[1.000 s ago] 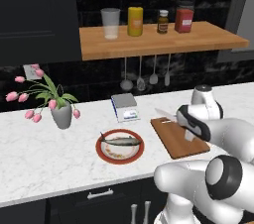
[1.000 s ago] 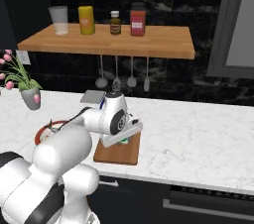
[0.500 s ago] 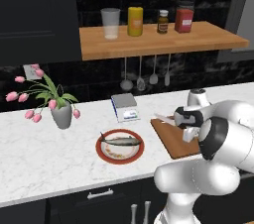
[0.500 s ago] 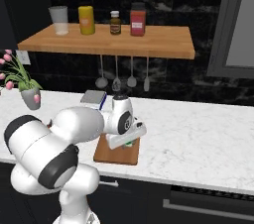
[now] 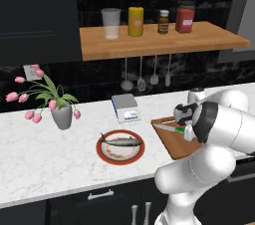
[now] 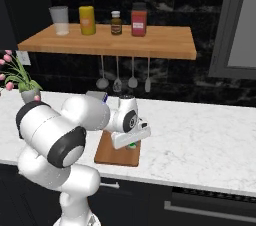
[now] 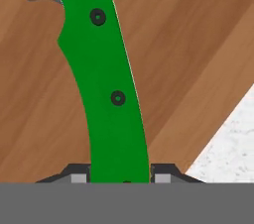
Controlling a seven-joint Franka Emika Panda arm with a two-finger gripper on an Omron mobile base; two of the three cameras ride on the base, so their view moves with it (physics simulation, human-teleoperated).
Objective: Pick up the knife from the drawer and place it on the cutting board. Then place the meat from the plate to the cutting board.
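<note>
A: Where is the knife point(image 7: 101, 89) found?

B: It is laid flat on the cutting board point(image 5: 175, 142), green handle toward the gripper point(image 7: 119, 172), blade pointed toward the plate point(image 5: 120, 147).

A: How is the gripper set?

B: The fingertips are seen just beside the handle's end, narrowly parted; whether the handle is gripped cannot be told. Compared with a second ago, the hand has been lowered to the board and the jaws eased slightly.

A: And the task?

B: The knife step is judged nearly done. The fish point(image 5: 122, 141) is left lying on the plate, well apart.
</note>
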